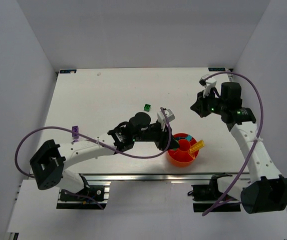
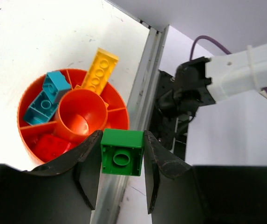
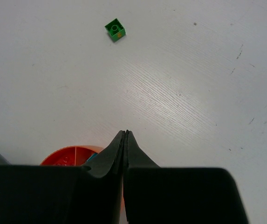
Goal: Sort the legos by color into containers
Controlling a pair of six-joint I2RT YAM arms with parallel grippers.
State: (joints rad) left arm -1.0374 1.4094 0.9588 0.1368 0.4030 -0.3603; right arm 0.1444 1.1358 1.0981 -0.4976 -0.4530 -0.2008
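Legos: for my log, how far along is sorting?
Done: cyan bricks, red bricks and a yellow plate sit in separate tray wedges. In hand: the left hand grips a green brick near the tray. Left: a second green brick and a purple brick on the table.

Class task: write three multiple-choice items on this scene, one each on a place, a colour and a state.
1. Where is the yellow plate? A) propped across the tray's rim B) under the tray C) in a claw
2. What colour is the brick in the left claw? A) purple B) green C) red
3. The right claw is: A) wide open B) shut on a brick C) shut, empty
Answers: A, it juts out over the rim; B, a green brick sits in its grip; C, it is closed with nothing inside.
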